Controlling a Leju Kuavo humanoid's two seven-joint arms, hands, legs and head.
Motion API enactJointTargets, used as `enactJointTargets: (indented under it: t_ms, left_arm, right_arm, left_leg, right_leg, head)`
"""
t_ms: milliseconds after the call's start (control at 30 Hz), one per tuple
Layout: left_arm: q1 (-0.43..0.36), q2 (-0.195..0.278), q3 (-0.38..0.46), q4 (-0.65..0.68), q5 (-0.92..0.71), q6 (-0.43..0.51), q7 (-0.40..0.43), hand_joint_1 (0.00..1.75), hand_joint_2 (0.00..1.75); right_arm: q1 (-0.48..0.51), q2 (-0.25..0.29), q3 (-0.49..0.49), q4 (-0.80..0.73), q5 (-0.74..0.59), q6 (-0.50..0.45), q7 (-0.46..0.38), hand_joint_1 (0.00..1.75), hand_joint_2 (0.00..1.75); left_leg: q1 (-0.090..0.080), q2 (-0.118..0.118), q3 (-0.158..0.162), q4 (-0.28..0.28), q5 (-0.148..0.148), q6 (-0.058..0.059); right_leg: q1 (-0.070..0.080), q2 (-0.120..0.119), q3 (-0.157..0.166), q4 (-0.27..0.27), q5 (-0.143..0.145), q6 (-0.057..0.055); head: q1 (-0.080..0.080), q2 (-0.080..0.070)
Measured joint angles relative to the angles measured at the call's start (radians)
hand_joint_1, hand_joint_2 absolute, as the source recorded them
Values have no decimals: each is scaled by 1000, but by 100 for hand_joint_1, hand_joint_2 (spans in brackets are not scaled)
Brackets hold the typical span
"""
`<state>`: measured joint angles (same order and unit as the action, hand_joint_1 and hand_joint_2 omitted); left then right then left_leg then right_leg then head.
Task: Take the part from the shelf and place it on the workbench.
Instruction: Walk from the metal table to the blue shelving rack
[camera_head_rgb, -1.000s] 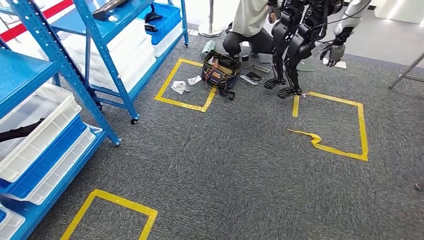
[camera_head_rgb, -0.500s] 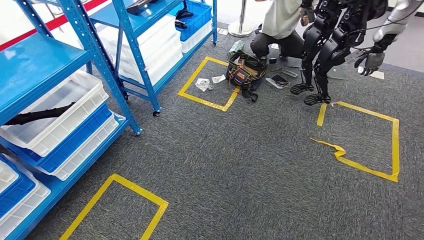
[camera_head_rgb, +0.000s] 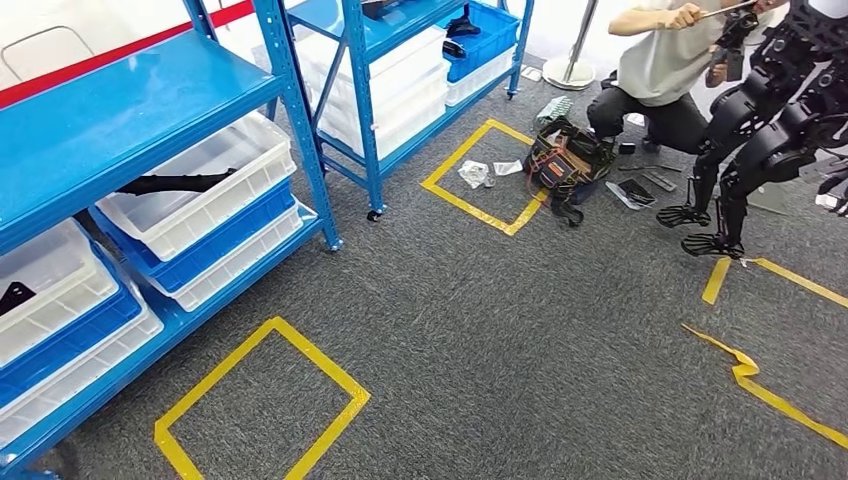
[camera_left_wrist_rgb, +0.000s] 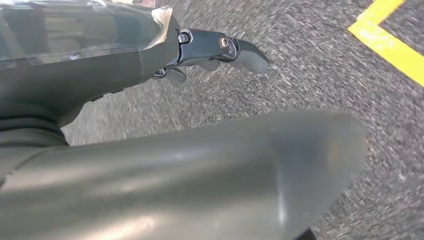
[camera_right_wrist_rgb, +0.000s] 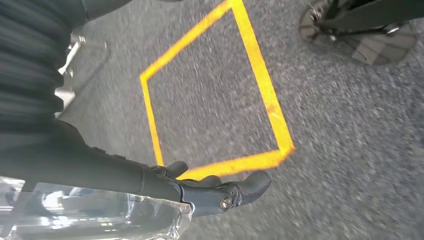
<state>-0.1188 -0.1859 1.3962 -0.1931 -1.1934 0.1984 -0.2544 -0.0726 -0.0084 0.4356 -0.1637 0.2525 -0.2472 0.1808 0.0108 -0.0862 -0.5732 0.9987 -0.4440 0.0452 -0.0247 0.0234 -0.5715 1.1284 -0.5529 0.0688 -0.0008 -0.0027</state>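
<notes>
Evidently the approach is the step in hand: the black part (camera_head_rgb: 175, 183) is lying in a white bin (camera_head_rgb: 262, 152) on the blue shelf (camera_head_rgb: 120, 110), well away from the robot, while the left hand (camera_left_wrist_rgb: 220, 47) and right hand (camera_right_wrist_rgb: 215, 192) are hanging empty, fingers seemingly loose; stepping closer is what it is calling for

Left hand (camera_left_wrist_rgb: 210, 50) and right hand (camera_right_wrist_rgb: 210, 192) hang empty, fingers (camera_right_wrist_rgb: 252, 184) loosely extended.

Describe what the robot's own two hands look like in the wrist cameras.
The left hand has dark grey-blue fingers with round metal pivot screws and a thick, smooth grey thumb, with clear plastic film wrapped behind the fingers. The right hand matches: dark fingers, a silver screw, crinkled clear film at its base.
</notes>
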Motion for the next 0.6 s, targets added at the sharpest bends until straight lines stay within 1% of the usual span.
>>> enactJointTargets:
  t_ms: [33, 67, 100, 133, 167, 200, 233, 267, 300, 333, 367, 400, 433, 467, 500, 533, 567, 600]
  left_arm:
    - [0, 0, 0, 0, 0, 0, 0, 0, 0]
    - [-1, 1, 0, 0, 0, 0, 0, 0, 0]
    - [0, 1, 0, 0, 0, 0, 0, 0, 0]
    - [2, 1, 0, 0, 0, -1, 0, 0, 0]
    - [4, 1, 0, 0, 0, -1, 0, 0, 0]
    - [5, 1, 0, 0, -1, -1, 0, 0, 0]
    - [6, 1, 0, 0, -1, 0, -1, 0, 0]
    - [5, 1, 0, 0, -1, 0, -1, 0, 0]
    - [4, 1, 0, 0, -1, 0, -1, 0, 0]
    - [3, 1, 0, 0, -1, 0, -1, 0, 0]
    - [3, 1, 0, 0, -1, 0, -1, 0, 0]
    - [4, 1, 0, 0, -1, 0, 0, 0, 0]
    - [5, 1, 0, 0, -1, 1, 0, 0, 0]
    - [6, 1, 0, 0, -1, 1, 0, 0, 0]
    - [7, 1, 0, 0, -1, 1, 0, 0, 0]
    - [6, 1, 0, 0, -1, 2, 0, 0, 0]
    - [4, 1, 0, 0, -1, 2, 0, 0, 0]
    - [1, 1, 0, 0, -1, 2, 0, 0, 0]
  right_arm:
    - [0, 0, 0, 0, 0, 0, 0, 0, 175]
    - [-1, 1, 0, 0, 0, 0, 0, 0, 175]
    - [-2, 2, 0, 0, -1, 0, 0, 0, 175]
    - [-3, 2, 0, 0, -2, 0, 0, 0, 175]
    - [-4, 3, 0, 0, -3, 0, 0, 0, 175]
    - [-4, 2, -1, 0, -5, 0, 0, 0, 175]
    - [-3, 3, -2, 0, -6, -1, -1, 0, 175]
    - [0, 2, -3, 0, -8, -1, -1, 0, 175]
    - [3, 2, -4, 1, -9, -1, -1, 0, 175]
    - [5, 3, -5, 1, -9, -2, -1, 0, 175]
    - [8, 3, -7, 1, -10, -2, -1, 0, 175]
    - [9, 3, -8, 1, -10, -2, -1, 0, 175]
    - [9, 3, -10, 1, -11, -2, -1, 0, 175]
    - [9, 3, -12, 1, -11, -2, -1, 0, 175]
    - [8, 3, -13, 1, -11, -2, -1, 0, 175]
    - [7, 3, -14, 1, -11, -2, -1, 0, 175]
    - [7, 3, -14, 1, -11, -2, -1, 0, 175]
    - [7, 3, -15, 1, -11, -2, -1, 0, 175]
  left_leg:
    - [0, -12, -2, 4, -1, -7]
    - [-1, -21, -5, 7, -2, -13]
    - [-2, -29, -8, 8, -1, -20]
    - [-1, -36, -10, 7, 1, -26]
    - [0, -39, -13, 6, 2, -31]
    - [1, -24, -17, 13, -3, -36]
    - [0, 2, -28, 35, -19, -40]
    - [0, 32, -47, 77, -45, -43]
    - [-1, 61, -77, 142, -82, -45]
    - [0, 74, -112, 215, -117, -47]
    - [0, 78, -143, 277, -141, -48]
    - [0, 81, -160, 313, -148, -48]
    - [0, 83, -156, 307, -135, -47]
    - [0, 90, -131, 262, -107, -45]
    - [0, 105, -93, 194, -72, -42]
    - [-3, 132, -54, 124, -46, -39]
    - [-6, 155, -24, 69, -30, -35]
    - [-11, 169, -9, 37, -25, -31]
  right_leg:
    - [-4, 16, 28, -66, 26, 4]
    - [-7, 29, 46, -109, 42, 3]
    - [-6, 35, 52, -124, 47, -5]
    - [-2, 26, 54, -123, 49, -16]
    - [-3, 17, 55, -123, 51, -26]
    - [-3, 7, 57, -124, 54, -33]
    - [-4, -4, 57, -125, 56, -42]
    - [-5, -16, 57, -126, 57, -49]
    - [-2, -29, 56, -126, 56, -55]
    - [1, -43, 55, -126, 55, -59]
    - [3, -58, 54, -126, 54, -60]
    - [5, -72, 54, -125, 53, -61]
    - [6, -85, 54, -125, 52, -62]
    - [6, -97, 56, -125, 51, -63]
    - [6, -107, 59, -125, 50, -63]
    - [9, -116, 62, -125, 47, -61]
    - [13, -124, 64, -124, 44, -58]
    - [17, -134, 67, -125, 41, -53]
  head:
    - [1, 0]
    - [1, 0]
    - [0, 0]
    - [-1, 0]
    - [-4, 0]
    - [-6, 0]
    - [-9, 0]
    - [-12, 0]
    - [-16, 0]
    - [-19, 0]
    - [-19, 0]
    - [-20, 0]
    - [-20, 0]
    - [-20, 0]
    - [-20, 0]
    - [-21, 0]
    - [-22, 0]
    - [-21, 0]
